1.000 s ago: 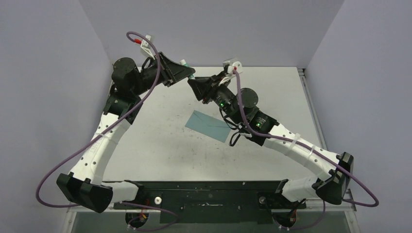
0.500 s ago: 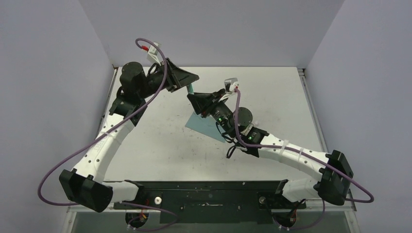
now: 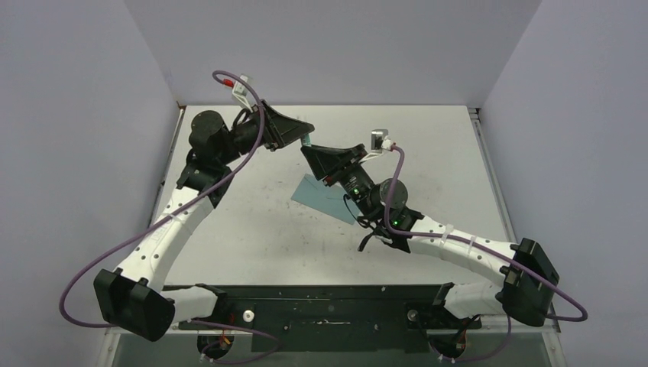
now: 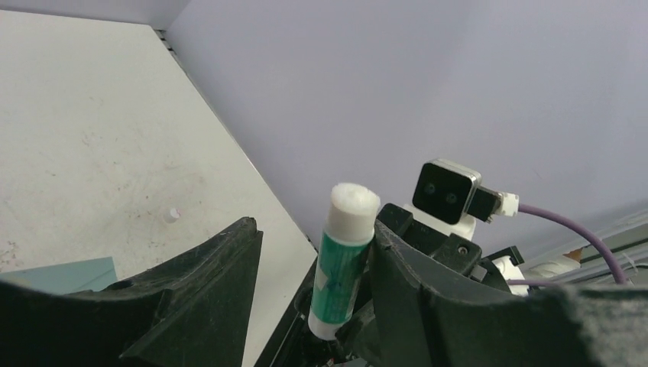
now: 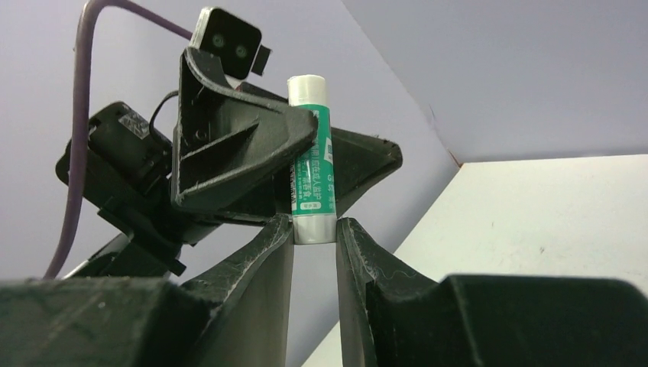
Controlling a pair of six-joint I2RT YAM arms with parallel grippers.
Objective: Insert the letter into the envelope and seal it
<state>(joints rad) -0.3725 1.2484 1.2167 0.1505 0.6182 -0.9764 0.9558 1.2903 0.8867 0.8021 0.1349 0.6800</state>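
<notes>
Envelope (image 3: 319, 197) on table (image 3: 244, 229) below right gripper (image 5: 315, 227), glue stick (image 5: 311, 157) between its fingers (image 5: 277, 246)

Green-white glue stick (image 5: 312, 157) above table (image 3: 252, 222)

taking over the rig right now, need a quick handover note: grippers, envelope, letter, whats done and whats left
Left gripper: open around the green body of the glue stick; one finger touches it, with a gap on the other side.
Right gripper: shut on the stick's base, holding it in the air.
Envelope: flat on the table, partly hidden under the right arm.
Letter: not visible in any view; possibly inside, cannot tell.
Done: cannot confirm insertion.
Left: probably glue and seal the flap; check for the letter first.
</notes>
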